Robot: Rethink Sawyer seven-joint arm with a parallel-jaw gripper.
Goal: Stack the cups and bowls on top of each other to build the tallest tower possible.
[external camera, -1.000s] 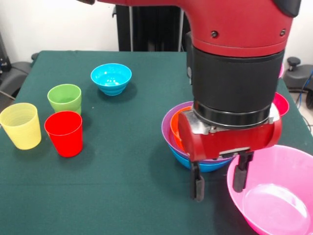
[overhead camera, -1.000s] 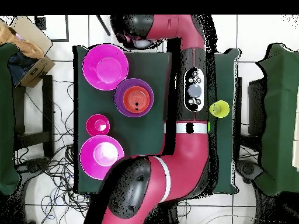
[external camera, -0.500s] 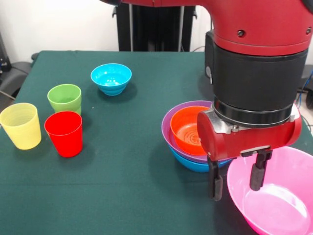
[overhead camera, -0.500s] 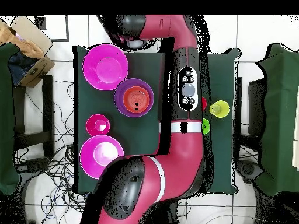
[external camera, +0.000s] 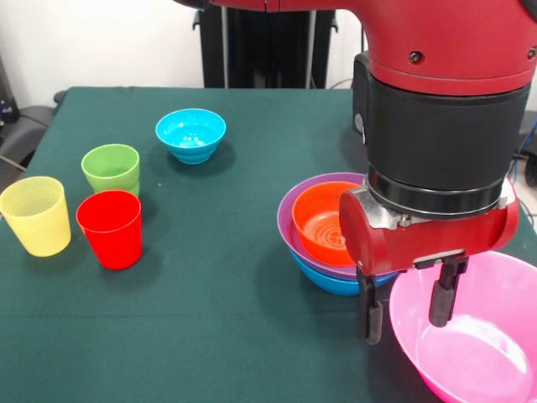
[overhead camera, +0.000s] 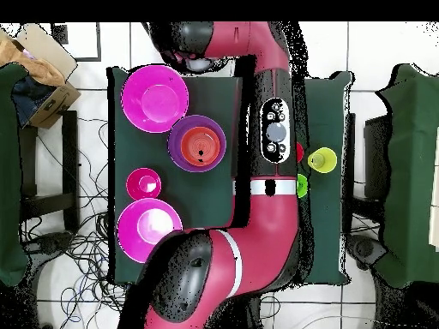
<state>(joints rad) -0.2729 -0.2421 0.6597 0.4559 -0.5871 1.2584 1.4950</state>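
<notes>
**A:** What is on the table, and where is the arm?

**B:** A dark green table (external camera: 210,277). On the front view's left stand three cups close together: a yellow cup (external camera: 35,215), a red cup (external camera: 110,228) and a shorter green cup (external camera: 112,168). Beyond them sits a small cyan bowl (external camera: 191,134), alone. Right of centre is the tower (external camera: 323,243): a blue bowl (external camera: 348,284) at the bottom, a purple bowl (external camera: 289,220) in it, an orange bowl (external camera: 323,222) nested on top. A large pink bowl (external camera: 470,336) sits at the near right corner, just beside the tower.

**A:** And the gripper?

**B:** The gripper (external camera: 407,312) hangs high beside that pink bowl, to its left. Its fingers are spread and hold nothing; both are outside the bowl, well above the table.

**A:** So which step is this?

**B:** I judge it is lining up to pinch the pink bowl's wall. Next it likely needs to lower a good way, clench on the rim, lift, and set the bowl onto the orange one.

**A:** Any other bowls?

**B:** The overhead view shows a second pink bowl (overhead camera: 147,228) and a small crimson bowl (overhead camera: 142,183) beyond the tower.
</notes>
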